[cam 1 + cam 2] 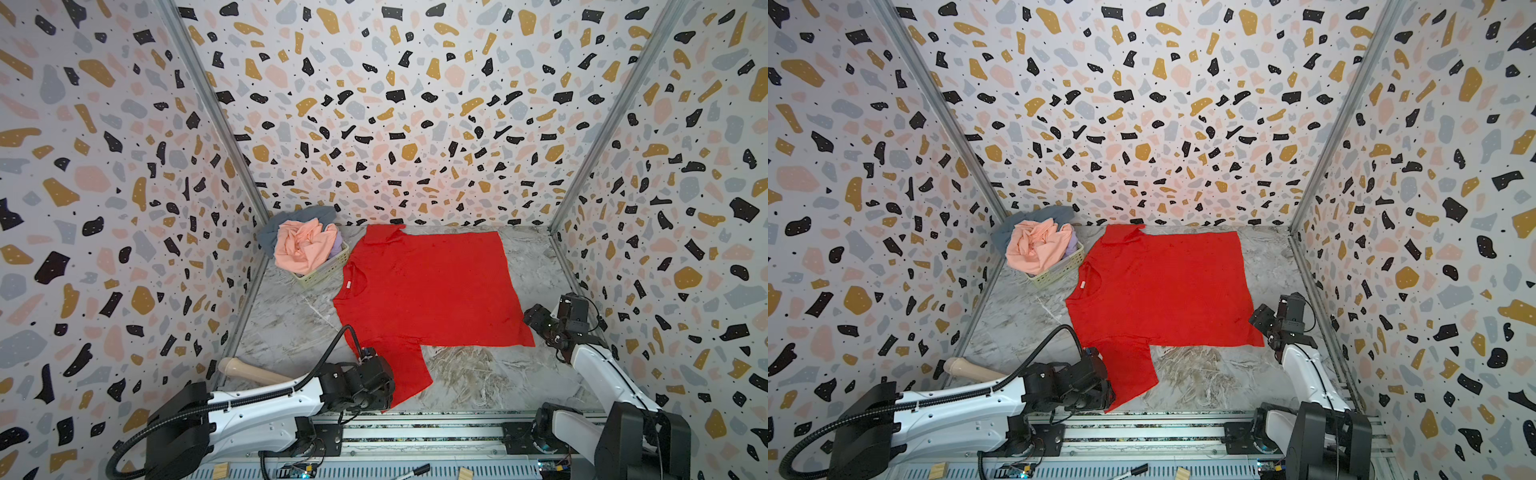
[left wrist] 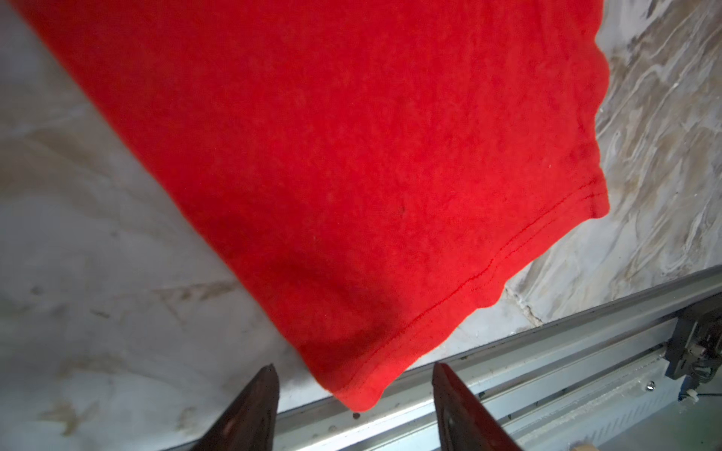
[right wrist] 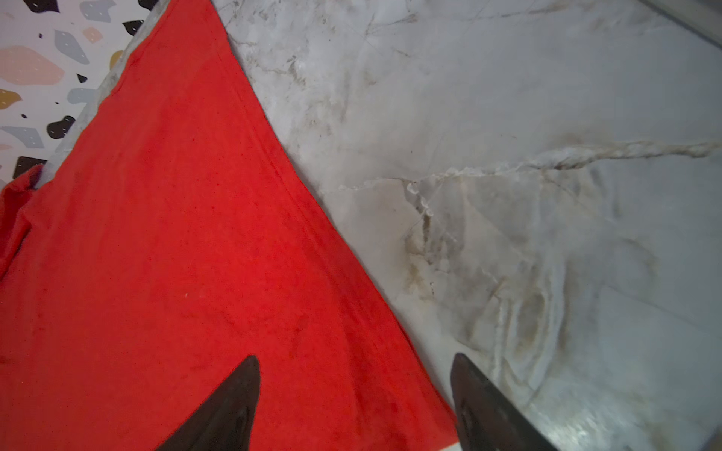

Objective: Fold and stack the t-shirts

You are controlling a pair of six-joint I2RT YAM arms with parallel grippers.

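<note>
At the near edge of the table (image 1: 478, 374), the left gripper (image 2: 353, 367) stood wide, its jaws either side of a sleeve corner of the red shirt (image 1: 428, 286), not closed on it. The right gripper (image 3: 356, 356) was wider still, straddling a hem corner. The red shirt lay spread flat. Far left, a basket (image 1: 328, 270) held a peach shirt (image 1: 301, 245), a grey-blue shirt (image 1: 291, 220) and a lilac shirt (image 1: 337, 244).

walls (image 1: 395, 104): terrazzo print, left, far, right | corners: metal posts (image 1: 216, 112) | tabletop (image 1: 478, 374): grey marble | near edge: metal rail (image 1: 415, 432)
</note>
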